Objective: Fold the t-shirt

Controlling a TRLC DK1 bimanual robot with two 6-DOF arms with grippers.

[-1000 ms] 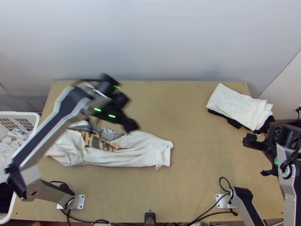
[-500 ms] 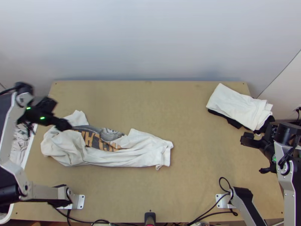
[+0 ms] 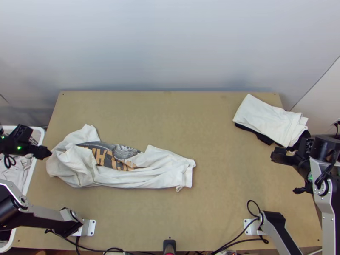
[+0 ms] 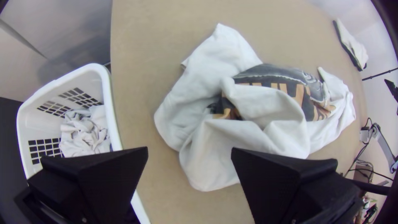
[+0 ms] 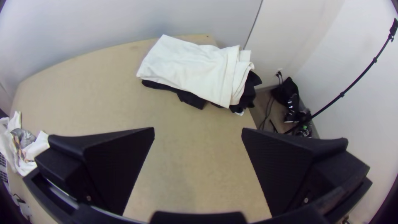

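Spreading its 2 fingers wide, the left gripper [image 3: 25, 149] hangs at the right rim of the white basket [image 4: 108, 95], just left of the t-shirt [image 3: 148, 174]. The shirt lies bunched across the table's [image 3: 212, 191] left half, its print partly covered. At right, the right gripper [image 3: 297, 165] is wide too, nearer than the folded white cloth [image 3: 267, 119] on black cloth [image 3: 258, 136].
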